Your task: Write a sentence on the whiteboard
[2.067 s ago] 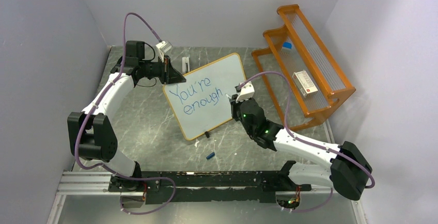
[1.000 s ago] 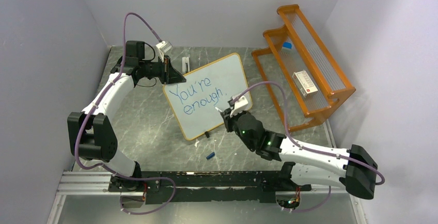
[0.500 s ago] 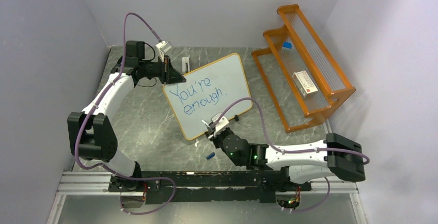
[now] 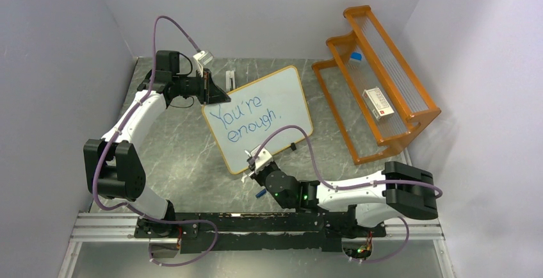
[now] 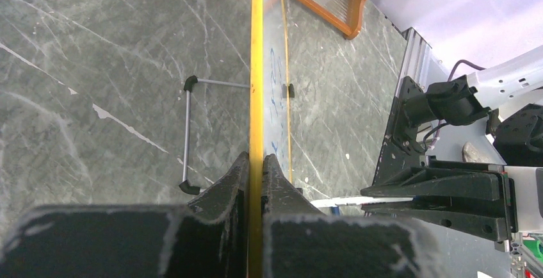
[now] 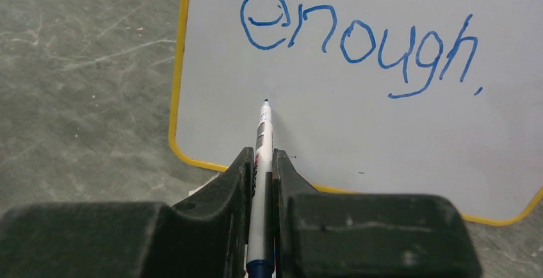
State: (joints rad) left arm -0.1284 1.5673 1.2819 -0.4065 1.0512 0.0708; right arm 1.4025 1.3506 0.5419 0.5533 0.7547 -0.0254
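Item: whiteboard (image 4: 269,98), probably light, stiff, slick; left gripper (image 5: 256,160) pinches its far-left frame edge, right gripper (image 6: 262,157) pinches marker (image 6: 264,124).

The top camera overlooks the whole tabletop (image 4: 179,156) from behind the arms. All views share the whiteboard (image 4: 269,98): left wrist close along its edge, right wrist close facing its front.

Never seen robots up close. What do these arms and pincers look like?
The left arm and right arm have white shells, chunky black joints and a looping purple cable each. The left gripper and right gripper have black wedge-shaped fingers, scuffed at the edges.
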